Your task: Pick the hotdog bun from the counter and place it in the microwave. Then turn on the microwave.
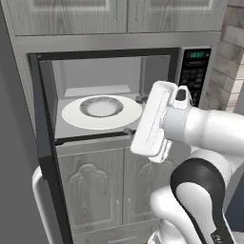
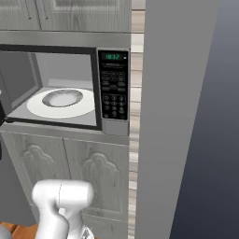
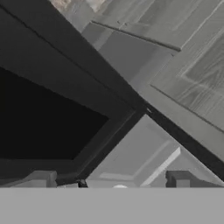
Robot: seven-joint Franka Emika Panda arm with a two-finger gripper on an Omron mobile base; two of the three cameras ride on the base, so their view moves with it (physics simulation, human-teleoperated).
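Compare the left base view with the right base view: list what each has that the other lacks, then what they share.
Left base view: the microwave's dark door swung open at left with its white handle, and the gripper at the cavity mouth, jaws spread and holding nothing.
Right base view: a tall grey panel standing right of the microwave.
Both: the open cavity, the white round turntable, the black keypad with its green display, and the grey cabinet doors below.
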